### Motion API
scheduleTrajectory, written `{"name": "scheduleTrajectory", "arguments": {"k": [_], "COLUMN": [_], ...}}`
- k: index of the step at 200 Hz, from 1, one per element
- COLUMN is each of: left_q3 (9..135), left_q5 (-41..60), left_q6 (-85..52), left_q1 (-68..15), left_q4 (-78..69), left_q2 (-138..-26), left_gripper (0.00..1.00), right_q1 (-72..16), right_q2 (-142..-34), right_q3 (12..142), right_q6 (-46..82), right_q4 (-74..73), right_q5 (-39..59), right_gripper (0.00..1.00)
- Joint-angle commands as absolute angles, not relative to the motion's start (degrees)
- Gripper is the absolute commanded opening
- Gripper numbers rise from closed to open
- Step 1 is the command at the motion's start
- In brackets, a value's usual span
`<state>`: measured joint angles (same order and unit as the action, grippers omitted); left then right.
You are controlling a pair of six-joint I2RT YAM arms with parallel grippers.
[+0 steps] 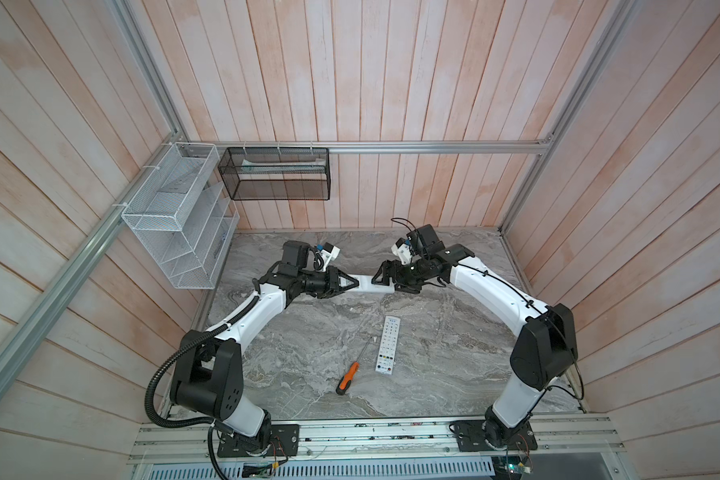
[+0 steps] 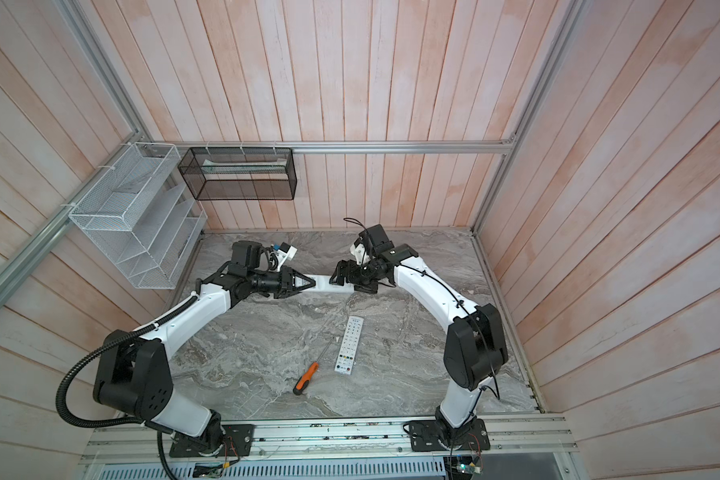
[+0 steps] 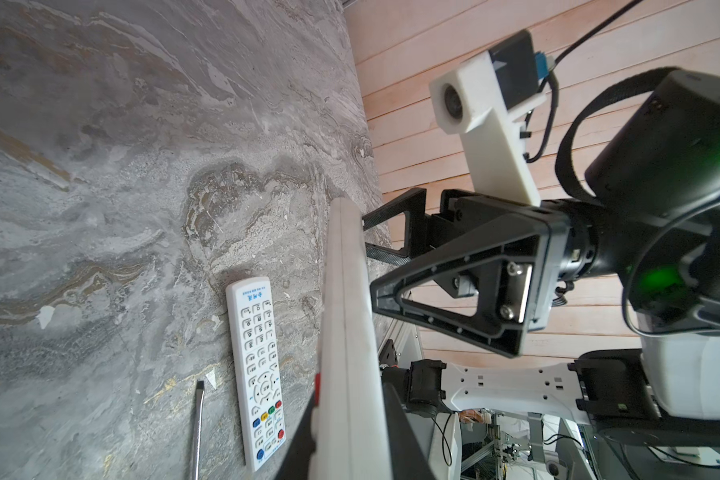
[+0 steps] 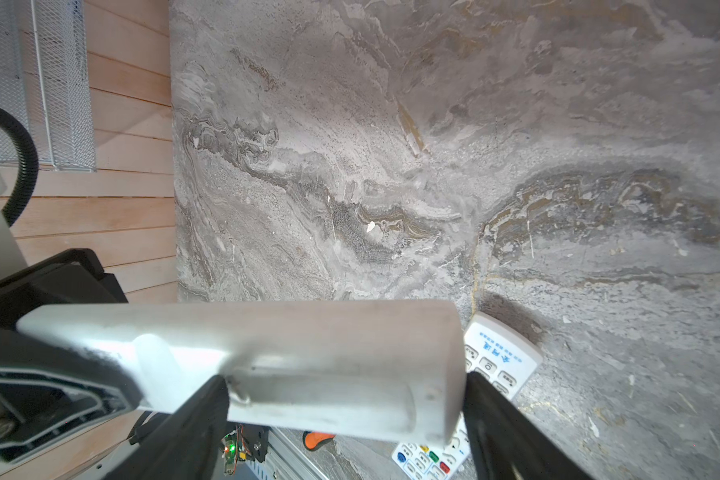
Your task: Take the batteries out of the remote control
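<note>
A white remote control (image 1: 364, 284) hangs level above the back of the marble table (image 1: 300, 345), between both arms. My left gripper (image 1: 352, 282) is shut on one end of it; in the left wrist view the dark fingers (image 3: 395, 419) pinch its front and back. My right gripper (image 4: 346, 386) stands open and wide around the other end. The closed battery cover (image 4: 321, 399) lies between its fingers (image 4: 495, 415). I cannot tell whether they touch the remote. The batteries are hidden.
A second white remote (image 1: 387, 345) lies buttons up near the table's middle. An orange-handled screwdriver (image 1: 347, 378) lies just left of it. A white wire rack (image 1: 175, 216) and a black mesh basket (image 1: 275, 174) hang on the back-left walls.
</note>
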<state>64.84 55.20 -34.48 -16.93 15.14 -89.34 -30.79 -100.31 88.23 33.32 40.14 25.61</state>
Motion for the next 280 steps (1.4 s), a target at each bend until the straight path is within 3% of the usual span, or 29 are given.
{"name": "scheduleTrajectory", "arguments": {"k": [1, 46, 166, 203, 235, 280], "left_q3": [64.9, 65.1, 66.2, 66.0, 66.1, 66.2], "left_q5": [59.6, 58.2, 52.5, 52.1, 52.7, 53.1], "left_q6": [-34.7, -33.3, -26.2, -25.5, -26.1, -27.0], "left_q1": [-17.4, -17.4, -17.5, -17.5, -17.5, -17.5], "left_q4": [10.5, 12.6, 22.1, 22.8, 21.9, 21.1], "left_q2": [-86.6, -86.2, -85.5, -85.5, -85.9, -86.1], "left_gripper": [0.17, 0.17, 0.16, 0.16, 0.16, 0.16], "right_q1": [-31.8, -32.6, -32.6, -32.6, -32.6, -32.6], "right_q2": [-102.2, -102.8, -102.7, -102.2, -100.3, -100.5], "right_q3": [88.4, 90.6, 91.8, 92.0, 89.6, 87.5], "right_q6": [33.8, 32.8, 33.2, 32.8, 32.7, 32.8], "right_q4": [42.5, 46.4, 49.0, 48.3, 40.9, 39.3], "right_q5": [19.9, 13.8, 8.7, 9.6, 19.0, 22.3], "right_gripper": [0.87, 0.86, 0.86, 0.86, 0.87, 0.89]}}
